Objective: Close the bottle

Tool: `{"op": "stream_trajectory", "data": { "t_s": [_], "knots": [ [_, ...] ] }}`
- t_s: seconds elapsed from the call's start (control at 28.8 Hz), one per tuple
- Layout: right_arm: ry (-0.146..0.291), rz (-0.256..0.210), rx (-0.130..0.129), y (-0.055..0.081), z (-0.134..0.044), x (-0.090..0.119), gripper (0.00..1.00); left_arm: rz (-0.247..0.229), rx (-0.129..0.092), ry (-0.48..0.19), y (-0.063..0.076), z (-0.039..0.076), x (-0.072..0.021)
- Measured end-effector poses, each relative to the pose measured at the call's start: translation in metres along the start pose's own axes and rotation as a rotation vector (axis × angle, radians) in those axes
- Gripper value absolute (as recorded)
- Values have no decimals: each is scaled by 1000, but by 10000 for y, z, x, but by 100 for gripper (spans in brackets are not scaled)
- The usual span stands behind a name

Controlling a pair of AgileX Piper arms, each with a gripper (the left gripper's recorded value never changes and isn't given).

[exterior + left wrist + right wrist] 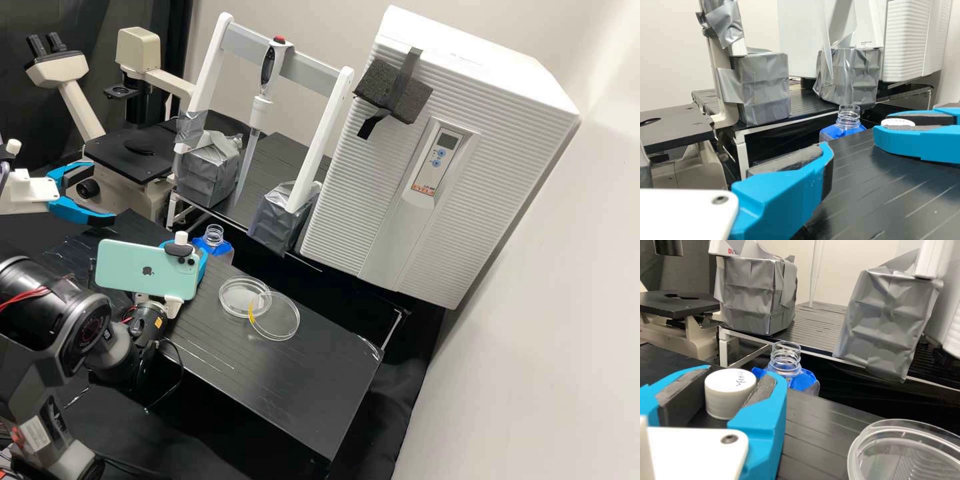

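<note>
Blue fingers of my left gripper (99,192) stand spread wide at the far left of the high view, with nothing between them, in front of the microscope (113,157). That arm's own wrist view gives me just one finger (785,192) in full; the other is cut off at the edge.

Next along, a mint-green phone (147,269) mounted on the right arm covers much of the right gripper (185,252) from above, so there I see little more than the white cap (181,237) poking up. The right wrist view settles it: the pads are clamped on both sides of that one cap. The left wrist view catches the same gripper side-on, with the cap top showing between its fingers.

One bottle (215,239) stands uncapped just beyond the cap, at the far edge of the black ribbed bench top (300,373). Its threaded neck is clear and it is blue below. Cap and mouth are near but apart. In both wrist views the bench edge hides the bottle's lower body.

Two clear petri dishes (259,305) lie overlapping on the bench top. The right wrist view shows only part of one rim.

One pipette (257,113) hangs on a white stand (313,70) with two tape-wrapped feet (207,163). A white ribbed cabinet (433,220) stands at the right.
</note>
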Motion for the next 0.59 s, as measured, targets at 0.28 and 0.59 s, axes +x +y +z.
{"op": "stream_trajectory", "data": {
  "t_s": [0.28, 0.59],
  "knots": [
    [-2, 0, 0, 9, -2, 15, 0, -2, 0, 1, -1, -1, 0],
    [-7, -1, -9, 59, -16, 91, 0, 6, 3, -1, 21, 4, 0]
  ]
}}
